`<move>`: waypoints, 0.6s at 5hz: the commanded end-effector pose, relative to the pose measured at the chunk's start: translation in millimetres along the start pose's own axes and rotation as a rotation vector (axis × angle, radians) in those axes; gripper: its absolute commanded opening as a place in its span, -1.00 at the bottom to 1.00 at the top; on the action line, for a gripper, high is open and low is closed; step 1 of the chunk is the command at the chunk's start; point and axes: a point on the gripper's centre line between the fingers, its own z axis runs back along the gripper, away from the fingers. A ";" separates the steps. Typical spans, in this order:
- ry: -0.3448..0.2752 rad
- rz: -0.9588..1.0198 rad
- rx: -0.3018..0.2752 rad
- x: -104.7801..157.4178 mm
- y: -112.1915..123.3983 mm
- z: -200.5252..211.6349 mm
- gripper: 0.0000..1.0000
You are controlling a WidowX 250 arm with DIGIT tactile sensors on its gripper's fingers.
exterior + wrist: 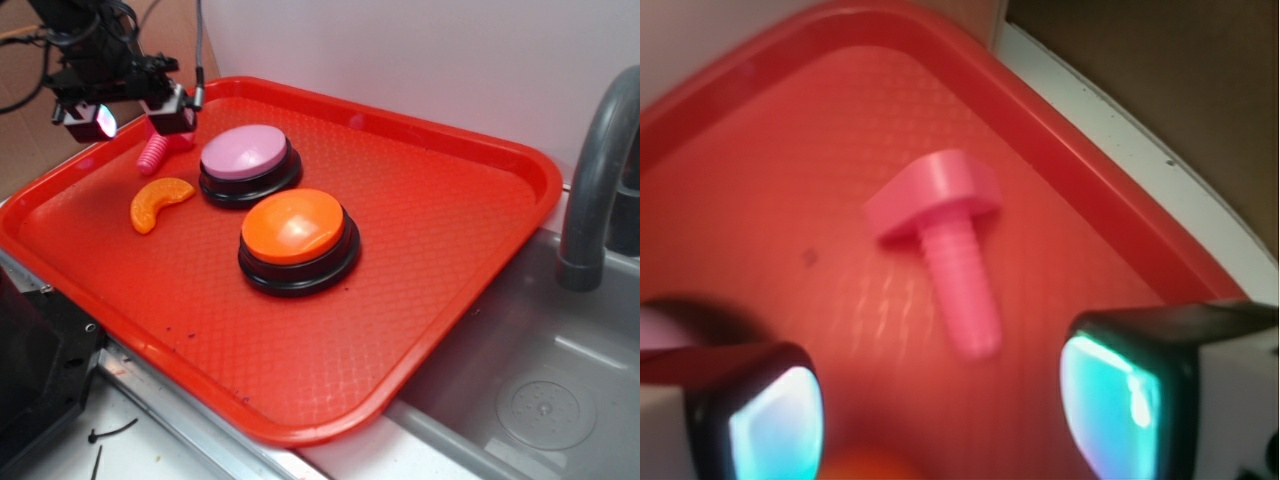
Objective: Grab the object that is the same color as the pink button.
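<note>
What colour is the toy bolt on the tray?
Hot pink bolt; clearest in the wrist view.

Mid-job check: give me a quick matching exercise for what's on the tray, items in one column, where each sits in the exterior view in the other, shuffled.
Items:
1. pink bolt
2. orange slice toy
3. pink button
4. orange button

Places:
A. nearest the tray's middle
B. far left corner, under the gripper
C. just behind the orange button
D. left of both buttons, nearer the camera than the bolt

Pairs: 1-B, 2-D, 3-C, 4-A
</note>
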 end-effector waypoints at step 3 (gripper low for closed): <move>0.007 -0.009 -0.047 25.6 6.1 -36.5 -1.00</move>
